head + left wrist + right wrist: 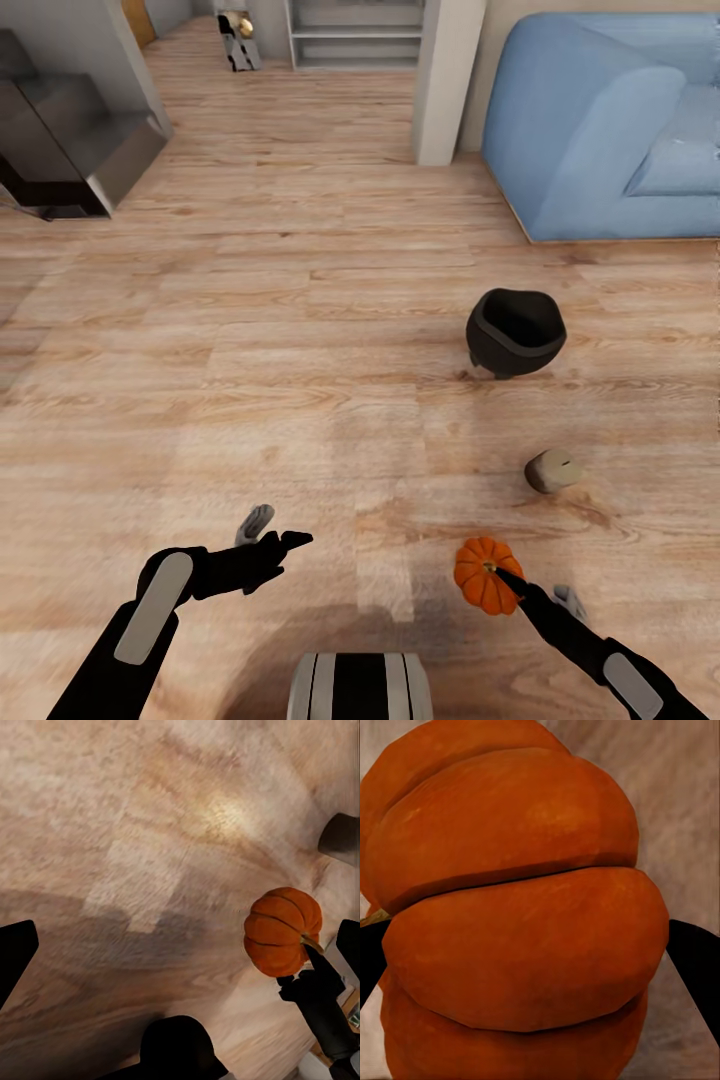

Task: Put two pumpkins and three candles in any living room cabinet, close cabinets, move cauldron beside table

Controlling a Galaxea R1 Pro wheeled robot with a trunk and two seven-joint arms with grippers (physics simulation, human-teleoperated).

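Pale wooden floorboards (300,330) are running across the whole living room, and everything is sitting directly on them. Over at the far right a blue sofa (600,120) is standing against the wall, with a white pillar (445,80) just beside its near end. At the far left a glossy grey-brown staircase (70,140) is catching the light, well apart from everything else.

Out in the open floor, nearer the sofa, the black cauldron (515,332) is sitting with its wide mouth tipped a little toward the robot. Closer in from it, a small brownish candle (552,470) is standing upright on the boards.

Right in front of the robot, on its right side, an orange pumpkin (484,573) is resting between the fingers of the right gripper (500,578). From the right wrist view the pumpkin's ribbed skin (525,915) is swelling up close, with one dark fingertip at each side of it. The jaws are standing either side of the pumpkin, apparently closing on it, though I cannot tell for sure whether they are pressing it or whether it is off the floor. In the left wrist view the same pumpkin (283,930) is showing, with a dark finger reaching its stem side.

The left gripper (272,538) is hovering above bare boards on the robot's left, jaws spread and grasping nothing.
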